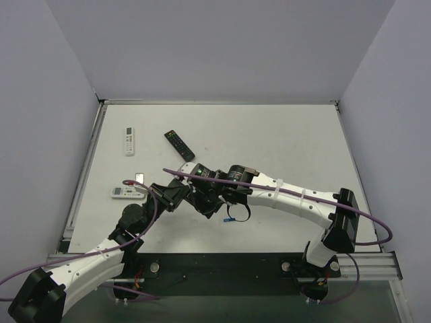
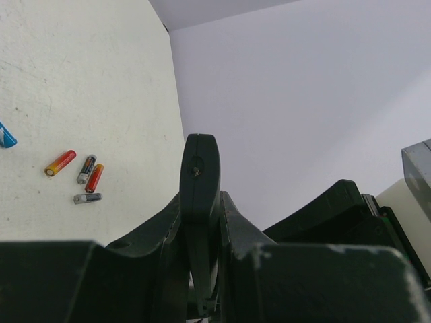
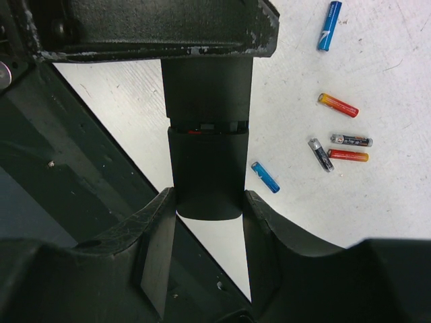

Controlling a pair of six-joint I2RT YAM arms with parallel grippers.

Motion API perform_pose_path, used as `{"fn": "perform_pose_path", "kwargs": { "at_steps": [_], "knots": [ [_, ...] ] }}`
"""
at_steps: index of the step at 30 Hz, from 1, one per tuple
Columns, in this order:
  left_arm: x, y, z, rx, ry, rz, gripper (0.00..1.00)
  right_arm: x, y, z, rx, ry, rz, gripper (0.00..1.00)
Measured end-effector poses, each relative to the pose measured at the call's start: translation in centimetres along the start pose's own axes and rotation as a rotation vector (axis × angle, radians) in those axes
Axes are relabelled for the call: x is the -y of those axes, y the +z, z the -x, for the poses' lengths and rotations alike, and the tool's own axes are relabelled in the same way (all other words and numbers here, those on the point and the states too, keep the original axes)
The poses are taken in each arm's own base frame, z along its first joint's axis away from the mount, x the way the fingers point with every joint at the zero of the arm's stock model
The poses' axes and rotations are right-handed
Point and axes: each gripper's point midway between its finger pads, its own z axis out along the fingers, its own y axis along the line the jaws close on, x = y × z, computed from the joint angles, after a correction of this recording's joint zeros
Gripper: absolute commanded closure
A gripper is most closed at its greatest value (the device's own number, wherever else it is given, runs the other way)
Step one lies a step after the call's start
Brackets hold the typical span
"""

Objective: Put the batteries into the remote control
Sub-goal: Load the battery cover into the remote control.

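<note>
The slim black remote control (image 3: 207, 94) is held off the table between both grippers. My right gripper (image 3: 210, 202) is shut on its near end, a finger against each side. A seam crosses the remote where the back cover (image 3: 205, 168) sits slightly slid, with a red sliver showing in the gap. My left gripper (image 2: 205, 202) is shut on the remote (image 2: 200, 168), seen edge-on. Several loose batteries lie on the table: red-orange (image 3: 338, 105), dark (image 3: 351, 140), red (image 3: 348, 155), grey (image 3: 320, 155), and two blue (image 3: 265, 177) (image 3: 329, 25). In the top view both grippers meet mid-table (image 1: 202, 195).
A white remote (image 1: 129, 141) and a black remote with coloured buttons (image 1: 179, 145) lie at the far left. Another white remote (image 1: 128, 192) lies by the left arm. A blue battery (image 1: 229, 219) lies under the right arm. Grey walls enclose the table.
</note>
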Motion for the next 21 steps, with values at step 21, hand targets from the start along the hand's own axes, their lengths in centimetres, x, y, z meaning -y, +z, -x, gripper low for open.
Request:
{"fn": "perform_pose_path", "kwargs": {
  "at_steps": [21],
  "knots": [
    [0.79, -0.03, -0.34, -0.012, -0.017, -0.029, 1.0, -0.07, -0.73, 0.2, -0.084, 0.038, 0.057, 0.74]
  ]
}}
